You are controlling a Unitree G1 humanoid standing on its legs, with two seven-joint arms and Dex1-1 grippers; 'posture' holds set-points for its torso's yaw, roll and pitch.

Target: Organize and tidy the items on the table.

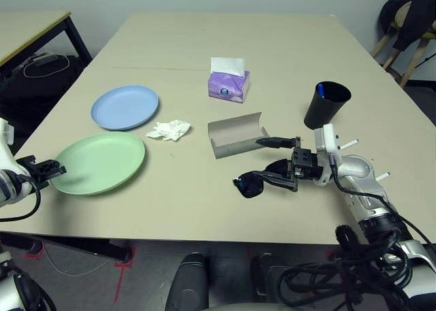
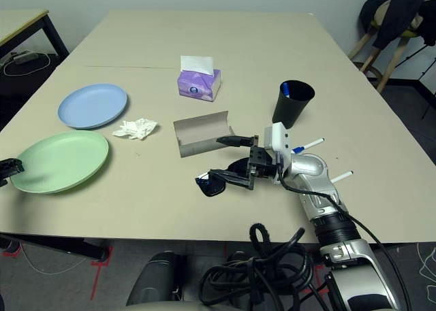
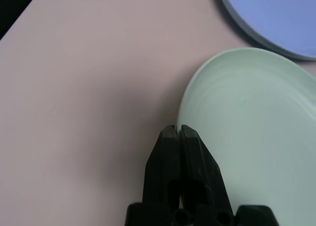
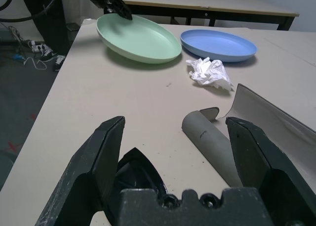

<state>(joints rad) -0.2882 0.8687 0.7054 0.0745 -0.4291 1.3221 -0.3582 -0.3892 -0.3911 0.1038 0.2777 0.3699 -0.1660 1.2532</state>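
Nearest the camera on the left, the left gripper (image 1: 53,168) is clenched on the near rim of the pale green plate (image 1: 102,162), whose gripped edge looks raised off the table (image 1: 170,45), probably so it can be stacked on the pale blue plate (image 1: 125,107) just behind it. Right of the plates lies the crumpled tissue (image 1: 169,129), then the grey glasses case (image 1: 235,134), lying open as if waiting for the black sunglasses (image 1: 262,179) in front of it. The right gripper (image 1: 278,162) points left, level with the table, its fingers spread wide and grasping nothing, one finger at the case's end and the other over the sunglasses. Behind stand the purple tissue box (image 1: 229,85) and the black cup (image 1: 325,105) holding a blue-capped pen (image 1: 321,90); two more pens (image 1: 347,143) lie beside the right arm. The beige top is matte; a black-legged desk (image 1: 34,25) stands at far left and a draped chair (image 1: 409,25) at far right.
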